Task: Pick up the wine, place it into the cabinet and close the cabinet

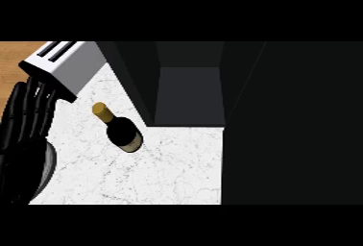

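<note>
On counter (pixel 156 178), wine (pixel 122 132) nr cabinet (pixel 190 96); left hand (pixel 25 144) rests fingers-up at edge.

The left hand (pixel 20 144) is showing at the view's left edge as glossy black throughout. Its fingers (pixel 28 110) are appearing as long, slender bars set side by side, with pale grey highlights running along their edges (the gaps between them are reading as thin light lines). Lower down, the black is widening into a broader, darker mass. A curved grey band (pixel 51 166) is edging that mass; it is possibly belonging to a round grey object, though the view is cutting it too short to tell.
</note>
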